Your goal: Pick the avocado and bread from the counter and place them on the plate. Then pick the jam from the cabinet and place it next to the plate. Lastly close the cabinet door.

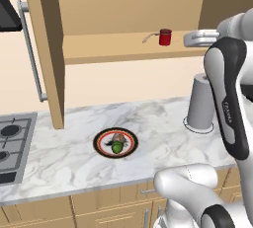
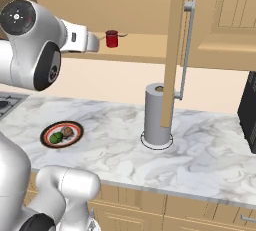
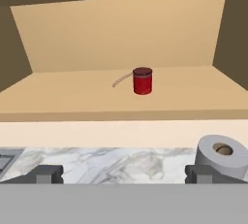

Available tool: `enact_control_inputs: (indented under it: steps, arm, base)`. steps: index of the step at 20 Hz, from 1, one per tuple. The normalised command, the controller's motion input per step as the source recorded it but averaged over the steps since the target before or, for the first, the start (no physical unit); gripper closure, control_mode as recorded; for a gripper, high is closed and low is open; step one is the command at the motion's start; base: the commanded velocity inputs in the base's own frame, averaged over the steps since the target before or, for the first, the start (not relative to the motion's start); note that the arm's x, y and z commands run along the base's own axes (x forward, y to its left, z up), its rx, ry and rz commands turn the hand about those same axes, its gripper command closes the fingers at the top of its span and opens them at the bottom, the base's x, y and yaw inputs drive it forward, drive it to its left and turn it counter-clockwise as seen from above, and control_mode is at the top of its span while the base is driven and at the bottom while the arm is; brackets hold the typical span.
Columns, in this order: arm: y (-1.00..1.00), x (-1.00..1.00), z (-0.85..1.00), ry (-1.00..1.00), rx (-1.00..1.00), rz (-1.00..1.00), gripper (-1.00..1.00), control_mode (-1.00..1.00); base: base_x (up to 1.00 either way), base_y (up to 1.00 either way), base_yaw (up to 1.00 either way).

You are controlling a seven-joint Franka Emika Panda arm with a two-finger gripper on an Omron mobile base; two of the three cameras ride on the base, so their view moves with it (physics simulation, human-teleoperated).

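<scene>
Glossy white rounded arm segments, dark grey joint bands, small lettering on one link.

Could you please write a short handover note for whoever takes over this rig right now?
Tool: open, holding nothing, raised in front of the open cabinet and facing the jam.
Jam: upright on the cabinet's lower board, not yet touched.
Avocado and bread: both on the plate on the counter. That part is done.
Cabinet door: wide open.
Note: a grey paper-towel roll stands on the counter below the cabinet.
Left: grasp the jam, set it beside the plate, close the door.
</scene>
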Motion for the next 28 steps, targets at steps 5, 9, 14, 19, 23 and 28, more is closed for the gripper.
enact_control_inputs:
  steps: [5, 9, 14, 19, 23, 28]
  arm:
    - [-0.05, 0.30, -0.03, 0.00, 0.00, 0.00, -1.00, -1.00]
    - [0.00, 0.35, -0.01, 0.00, 0.00, 0.00, -1.00, -1.00]
    - [0.00, 0.31, -0.02, 0.00, 0.00, 0.00, -1.00, -1.00]
    - [0.00, 0.28, -0.06, 0.00, 0.00, 0.00, -1.00, -1.00]
    - [0.00, 0.28, -0.09, 0.00, 0.00, 0.00, -1.00, -1.00]
    - [0.00, 0.30, -0.10, 0.00, 0.00, 0.00, -1.00, -1.00]
  base:
    - [0.00, 0.00, 0.00]
    - [0.00, 0.00, 0.00]
    - [0.00, 0.00, 0.00]
    - [0.00, 0.00, 0.00]
    - [0.00, 0.00, 0.00]
    - [0.00, 0.00, 0.00]
